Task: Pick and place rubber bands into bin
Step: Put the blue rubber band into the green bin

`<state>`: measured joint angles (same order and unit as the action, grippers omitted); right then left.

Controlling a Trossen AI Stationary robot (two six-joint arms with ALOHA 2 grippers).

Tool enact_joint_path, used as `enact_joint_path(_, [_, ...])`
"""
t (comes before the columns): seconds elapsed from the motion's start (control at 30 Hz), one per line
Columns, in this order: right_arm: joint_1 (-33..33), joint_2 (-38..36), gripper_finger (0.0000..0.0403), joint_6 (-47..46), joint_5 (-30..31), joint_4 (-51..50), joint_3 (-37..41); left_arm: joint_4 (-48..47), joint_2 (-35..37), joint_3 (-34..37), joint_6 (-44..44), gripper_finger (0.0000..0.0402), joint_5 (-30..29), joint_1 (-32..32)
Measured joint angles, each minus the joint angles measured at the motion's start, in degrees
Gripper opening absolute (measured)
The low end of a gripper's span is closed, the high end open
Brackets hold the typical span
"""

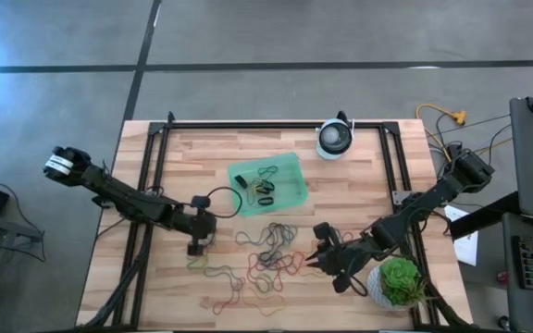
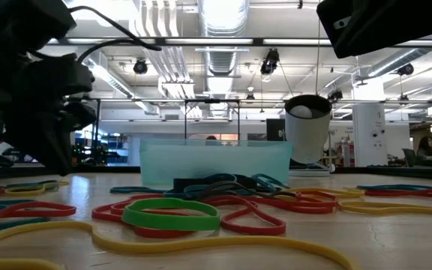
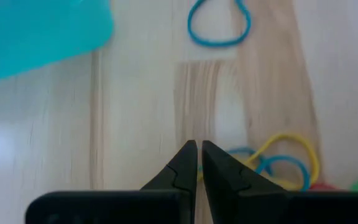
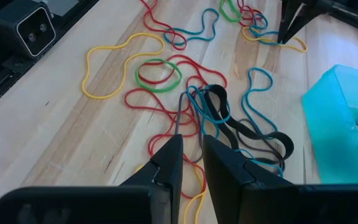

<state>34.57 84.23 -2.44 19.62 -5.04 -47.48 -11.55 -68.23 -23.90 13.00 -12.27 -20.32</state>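
Many rubber bands (image 1: 268,252) in red, yellow, green, teal and black lie tangled on the wooden table, near of the bin (image 1: 262,159), a shallow translucent green tray with several bands inside. My left gripper (image 3: 199,144) is shut with nothing between its fingers. It hovers low over bare wood at the pile's left edge (image 1: 195,246), beside a yellow and a teal band (image 3: 284,163). My right gripper (image 4: 191,140) stands above the pile's right side (image 1: 316,259), its fingers a narrow gap apart with nothing in it. My right gripper has nothing at its fingertips. The fingers slant down from the table's right side. The bands' loops (image 4: 241,134) lie on the table.
A round white device (image 1: 334,139) stands at the far edge, right of the bin. A green plant (image 1: 399,280) sits at the near right corner, close to my right arm. Black frame rails (image 1: 160,157) border the table, and cables (image 1: 452,120) hang off its right side.
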Motion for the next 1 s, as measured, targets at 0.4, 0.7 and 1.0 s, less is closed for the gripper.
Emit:
enact_joint_path(0.4, [0.00,0.00,0.0056,-0.13,0.00,0.00,0.04,-0.24,0.00,0.00,2.12,0.0009,-0.29,0.09])
enact_joint_path(0.7, [0.00,0.00,0.0057,-0.13,0.00,0.00,0.04,-3.11,0.00,0.04,2.25,0.0009,-0.41,0.09])
enact_joint_path(1.0, [0.00,0.00,0.0057,-0.13,0.00,0.00,0.04,-5.77,0.00,-0.26,3.39,0.0009,-0.28,0.09])
